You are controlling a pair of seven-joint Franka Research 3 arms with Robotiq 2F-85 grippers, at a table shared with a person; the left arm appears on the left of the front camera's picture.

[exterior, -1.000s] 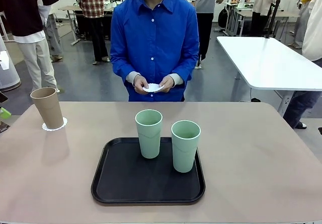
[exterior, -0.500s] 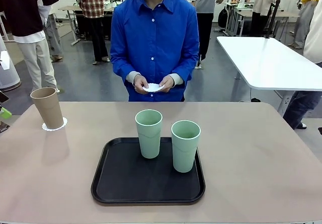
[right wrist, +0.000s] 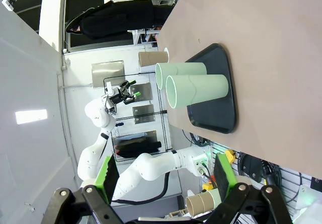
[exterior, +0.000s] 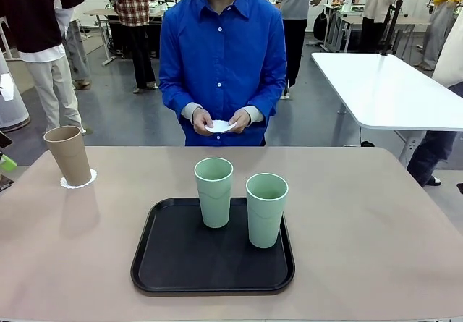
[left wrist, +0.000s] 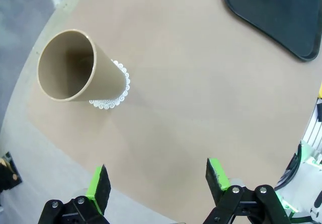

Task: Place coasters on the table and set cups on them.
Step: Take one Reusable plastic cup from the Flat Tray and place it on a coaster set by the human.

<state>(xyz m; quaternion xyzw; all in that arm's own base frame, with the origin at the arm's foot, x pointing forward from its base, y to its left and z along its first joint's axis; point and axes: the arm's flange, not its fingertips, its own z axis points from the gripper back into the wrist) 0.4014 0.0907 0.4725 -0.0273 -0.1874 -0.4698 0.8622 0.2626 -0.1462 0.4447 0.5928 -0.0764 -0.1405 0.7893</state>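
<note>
Beige surface (exterior: 376,213) carries a black tray (exterior: 181,264); the left gripper (left wrist: 157,168) and right gripper (right wrist: 165,159) have their jaws spread and empty. A nearer mint cup (exterior: 267,213) and a farther mint cup (exterior: 214,195) stand upright on the tray. The tan cup (exterior: 69,155) sits far left on a lacy coaster (exterior: 87,183), and the person's hands (exterior: 203,121) hold a second coaster (exterior: 220,126).

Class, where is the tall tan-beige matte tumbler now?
Front view: the tan-beige tumbler stands on a white lacy paper coaster at the far left of the beige table, left of the black tray.

Three cups (exterior: 214,192); two coasters (exterior: 90,181); one tray (exterior: 195,260)
</note>
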